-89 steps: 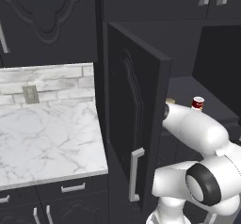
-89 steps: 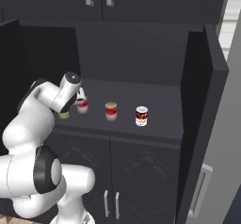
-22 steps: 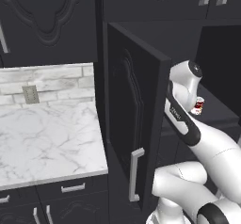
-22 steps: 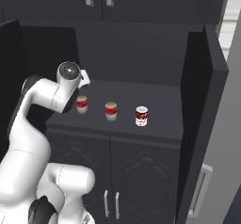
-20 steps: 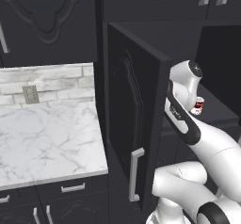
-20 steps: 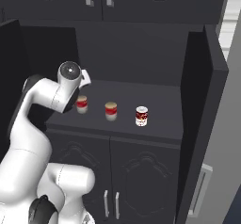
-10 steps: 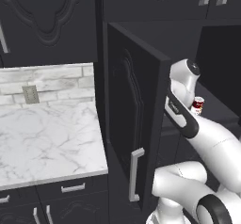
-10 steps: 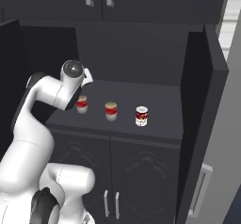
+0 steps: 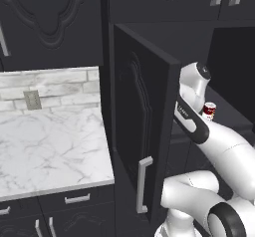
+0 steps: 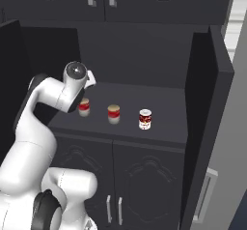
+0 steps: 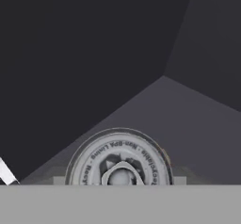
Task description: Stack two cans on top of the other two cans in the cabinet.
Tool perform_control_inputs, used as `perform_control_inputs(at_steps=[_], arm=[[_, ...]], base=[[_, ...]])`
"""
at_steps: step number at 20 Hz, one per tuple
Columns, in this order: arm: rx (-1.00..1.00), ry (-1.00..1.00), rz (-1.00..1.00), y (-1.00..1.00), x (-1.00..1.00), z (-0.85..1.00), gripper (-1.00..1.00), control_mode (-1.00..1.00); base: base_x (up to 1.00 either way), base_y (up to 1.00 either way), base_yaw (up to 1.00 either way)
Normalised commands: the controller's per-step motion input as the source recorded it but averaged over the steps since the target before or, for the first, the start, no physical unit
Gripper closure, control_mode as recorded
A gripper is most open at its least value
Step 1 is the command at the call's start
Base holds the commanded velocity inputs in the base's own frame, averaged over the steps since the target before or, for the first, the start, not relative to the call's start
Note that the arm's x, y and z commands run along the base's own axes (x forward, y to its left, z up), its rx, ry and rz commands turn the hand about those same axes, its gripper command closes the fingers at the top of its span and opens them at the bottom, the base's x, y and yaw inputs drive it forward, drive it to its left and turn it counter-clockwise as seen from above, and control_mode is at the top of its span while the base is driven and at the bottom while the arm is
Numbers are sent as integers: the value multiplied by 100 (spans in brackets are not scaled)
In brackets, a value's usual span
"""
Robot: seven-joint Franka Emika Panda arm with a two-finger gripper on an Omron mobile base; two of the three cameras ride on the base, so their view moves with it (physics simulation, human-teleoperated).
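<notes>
matte black cabinet (image 10: pixel 202 79) stands open, dark shelf inside. left to right in the right base view: one can (image 10: pixel 84 107) partly behind the wrist, a second can (image 10: pixel 114 114) just beside it, a third can (image 10: pixel 144 119) further right, all upright, apart. hand view looks down on a can lid (image 11: pixel 119 164) between the fingertips; gripper seems clamped on it, fingers hidden.

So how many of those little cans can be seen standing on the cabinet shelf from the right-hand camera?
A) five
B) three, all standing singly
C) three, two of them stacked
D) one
B: the right base view shows a can beside the arm, a middle can and a right can, spaced apart along the cabinet shelf, none stacked on another.
</notes>
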Motion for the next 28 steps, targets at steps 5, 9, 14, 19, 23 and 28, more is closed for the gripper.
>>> perform_control_inputs(at_steps=[5, 9, 14, 19, 23, 28], arm=[[0, 2, 0, 0, 0, -11, 100, -100], [0, 0, 0, 0, 7, -5, 100, -100], [0, 0, 3, 0, 11, 0, 100, -100], [0, 0, 2, 2, 10, 0, 100, -100], [0, 0, 2, 0, 10, 0, 100, -100], [0, 0, 2, 0, 10, -1, 100, -100]], base=[[0, 0, 0], [0, 0, 0], [0, 0, 0], [0, 0, 0], [0, 0, 0], [0, 0, 0]])
